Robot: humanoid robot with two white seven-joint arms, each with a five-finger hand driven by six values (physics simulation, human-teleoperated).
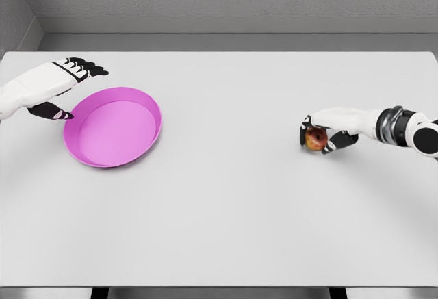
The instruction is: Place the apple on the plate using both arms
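The right hand (327, 132) lies low over the table at the right side, its white back uppermost and its dark fingers (340, 141) curled round the apple (315, 139), which it grips from above and from the far side. The apple, red with a yellowish patch, sits on the white table (233, 203) or just above it; which of the two cannot be told. Its arm comes in from the right edge. Well apart, on the left side of the table, stands the pink plate (113, 126), shallow and tilted slightly. The left hand (60, 88) is at the plate's far left rim, fingers spread wide, the thumb touching or just beside the rim, holding nothing.
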